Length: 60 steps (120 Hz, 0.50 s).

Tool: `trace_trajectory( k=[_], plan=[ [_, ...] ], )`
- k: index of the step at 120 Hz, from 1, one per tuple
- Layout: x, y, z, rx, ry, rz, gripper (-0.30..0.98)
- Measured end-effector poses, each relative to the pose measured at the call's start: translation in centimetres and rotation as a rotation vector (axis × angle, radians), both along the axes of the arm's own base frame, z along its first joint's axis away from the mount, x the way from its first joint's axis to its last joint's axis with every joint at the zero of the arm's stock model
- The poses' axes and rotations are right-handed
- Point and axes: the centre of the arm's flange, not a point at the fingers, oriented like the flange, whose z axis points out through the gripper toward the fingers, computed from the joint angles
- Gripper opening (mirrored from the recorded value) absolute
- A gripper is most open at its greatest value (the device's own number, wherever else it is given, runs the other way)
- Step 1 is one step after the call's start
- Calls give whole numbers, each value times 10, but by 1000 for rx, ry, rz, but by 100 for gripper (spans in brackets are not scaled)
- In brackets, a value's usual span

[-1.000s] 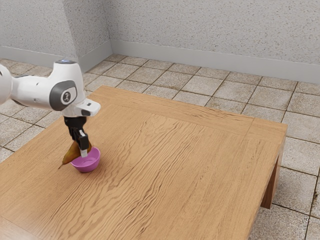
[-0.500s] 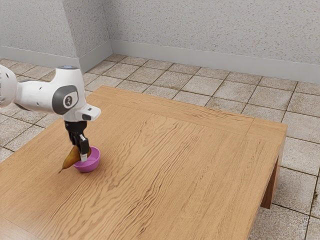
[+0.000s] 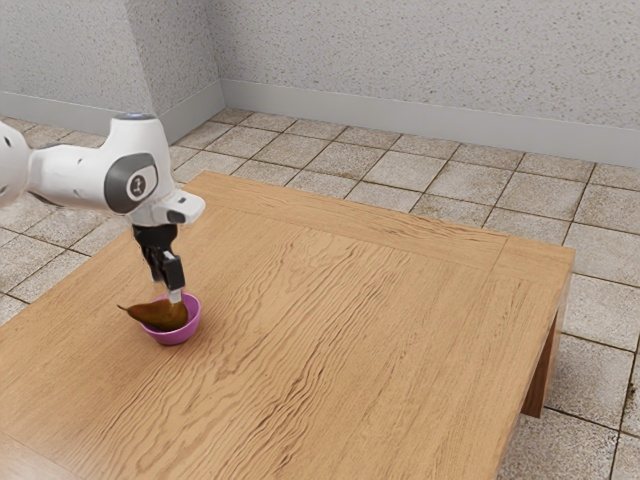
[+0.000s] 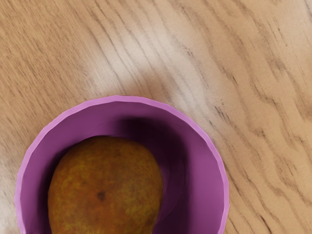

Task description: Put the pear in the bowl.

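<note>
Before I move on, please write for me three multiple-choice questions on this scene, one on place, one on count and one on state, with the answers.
1. Where is the rounded end of the brown pear?
A) On the floor
B) Inside the round purple bowl
C) Beside the bowl

2. How many bowls stand on the light wooden table?
A) One
B) Two
C) Three

3. How does the bowl stand?
A) Upside down
B) On its side
C) Upright

1: B, the wrist view shows that end within the rim.
2: A, the exterior view shows a single bowl there.
3: C, its opening faces up in the exterior view.
</note>
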Motion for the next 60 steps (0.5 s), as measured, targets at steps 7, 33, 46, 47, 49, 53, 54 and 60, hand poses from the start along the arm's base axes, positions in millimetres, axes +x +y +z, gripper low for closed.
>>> trace_trajectory(
  k=[7, 33, 46, 47, 49, 53, 54, 60],
  plan=[
    [2, -15, 26, 9, -42, -13, 65],
    [33, -78, 164, -3, -212, 35, 67],
    [22, -106, 254, 25, -279, 80, 68],
    [20, -108, 259, 26, -280, 84, 68],
    [15, -110, 267, 27, -281, 91, 68],
    [7, -115, 278, 28, -278, 106, 68],
    [5, -117, 281, 28, -276, 110, 68],
    [-6, -123, 293, 27, -266, 130, 68]
  ],
)
